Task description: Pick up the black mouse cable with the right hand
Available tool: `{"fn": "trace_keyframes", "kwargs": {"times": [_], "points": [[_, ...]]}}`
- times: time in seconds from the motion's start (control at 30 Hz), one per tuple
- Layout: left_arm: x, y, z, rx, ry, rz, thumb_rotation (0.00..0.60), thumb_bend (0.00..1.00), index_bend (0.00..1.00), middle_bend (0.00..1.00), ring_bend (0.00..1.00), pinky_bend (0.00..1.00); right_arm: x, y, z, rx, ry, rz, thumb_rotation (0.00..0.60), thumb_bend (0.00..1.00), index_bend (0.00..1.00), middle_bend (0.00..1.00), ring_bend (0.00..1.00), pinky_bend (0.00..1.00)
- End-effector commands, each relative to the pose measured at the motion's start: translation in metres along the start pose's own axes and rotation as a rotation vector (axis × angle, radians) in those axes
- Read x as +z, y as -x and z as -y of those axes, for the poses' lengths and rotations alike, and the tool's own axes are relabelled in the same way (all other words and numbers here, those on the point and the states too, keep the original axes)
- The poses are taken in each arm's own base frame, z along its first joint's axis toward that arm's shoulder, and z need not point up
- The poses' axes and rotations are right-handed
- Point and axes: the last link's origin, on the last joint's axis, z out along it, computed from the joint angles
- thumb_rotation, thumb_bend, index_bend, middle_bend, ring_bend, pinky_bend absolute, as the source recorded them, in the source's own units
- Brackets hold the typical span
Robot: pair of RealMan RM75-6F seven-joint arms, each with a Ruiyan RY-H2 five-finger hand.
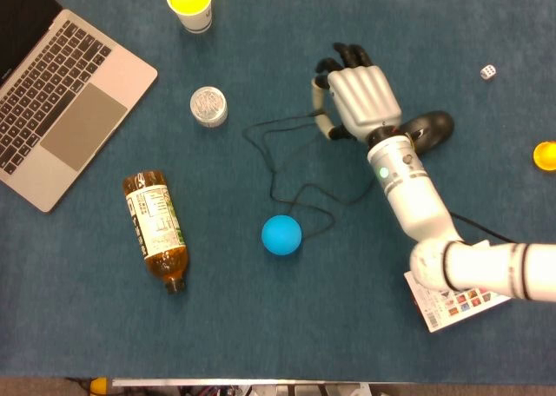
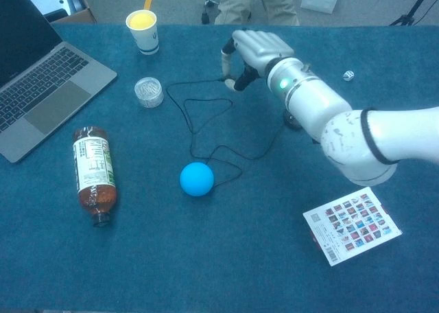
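The thin black mouse cable (image 1: pixel 271 157) (image 2: pixel 192 124) loops over the blue tabletop from the black mouse (image 1: pixel 432 128) toward the blue ball. My right hand (image 1: pixel 352 96) (image 2: pixel 250 52) is raised above the table and pinches the cable's upper end, which rises to its fingers. The rest of the cable still lies on the cloth in loops. In the chest view my forearm hides most of the mouse. My left hand is not in either view.
A blue ball (image 1: pixel 281 234) sits by the cable's lower loop. A brown bottle (image 1: pixel 156 230) lies on its side at left, with a laptop (image 1: pixel 61 101), a round clear lid (image 1: pixel 208 106) and a yellow cup (image 1: pixel 189 1) beyond. A colour card (image 2: pixel 352 224) lies near right.
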Motion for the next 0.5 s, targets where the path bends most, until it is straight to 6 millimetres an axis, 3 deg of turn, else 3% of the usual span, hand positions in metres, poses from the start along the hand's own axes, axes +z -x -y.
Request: {"fn": "trace_keyframes", "kwargs": {"times": [0.03, 0.2, 0.5], "points": [[0.0, 0.0, -0.001, 0.001, 0.003, -0.002, 0.6, 0.15, 0.26, 0.18, 0.16, 0.09, -0.022, -0.036, 0.014, 0.218, -0.1, -0.058, 0.6, 0.37, 0.62, 0.28, 0.06, 0.07], [-0.002, -0.003, 0.0, 0.003, -0.002, -0.01, 0.6, 0.15, 0.26, 0.18, 0.16, 0.09, -0.036, -0.043, 0.033, 0.355, -0.187, -0.062, 0.6, 0.37, 0.62, 0.28, 0.06, 0.07], [-0.004, -0.003, 0.002, 0.004, -0.008, -0.008, 0.6, 0.15, 0.26, 0.18, 0.16, 0.09, -0.044, -0.041, 0.038, 0.412, -0.225, -0.024, 0.6, 0.37, 0.62, 0.28, 0.06, 0.07]]}}
